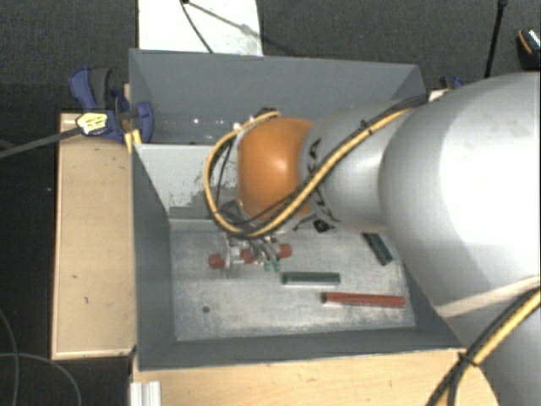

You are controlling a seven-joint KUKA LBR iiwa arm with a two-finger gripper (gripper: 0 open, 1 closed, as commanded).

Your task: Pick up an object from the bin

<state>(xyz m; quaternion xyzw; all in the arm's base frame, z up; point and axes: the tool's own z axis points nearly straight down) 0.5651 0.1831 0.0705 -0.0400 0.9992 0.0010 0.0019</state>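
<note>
The gripper [251, 254] is seen low over the floor of the bin [154, 260], left of the middle and near the back wall, below the orange cover [270, 172] on the wrist of the arm [456, 193]. Whether the gripper is open or closed cannot be told, as its tip is crowded by the wrist and the cables [216, 156].

Directly at the gripper a red-brown piece [217, 261] is found: one blunt end shows just to the left of the tip, and a second red-brown bit [283, 249] shows just to the right of it. Whether these are two ends of one thing running under the gripper or two separate bits cannot be decided. A small green bit [270, 266] is seen touching or just beside the lower right of the tip. Nothing can be made out as clamped in the gripper.

Three longer sticks are counted on the floor to the right. One green stick [311, 278] lies nearly level, near the gripper. One red stick [363, 299] lies nearly level just below and to the right of the green one, closer to the front wall. One dark stick [378, 249] lies tilted, well apart from the gripper, beside the arm. One tiny dark speck [205, 309] is seen alone at the left front.

The red-brown piece looks short, dull and rounded at its visible left end.
</note>
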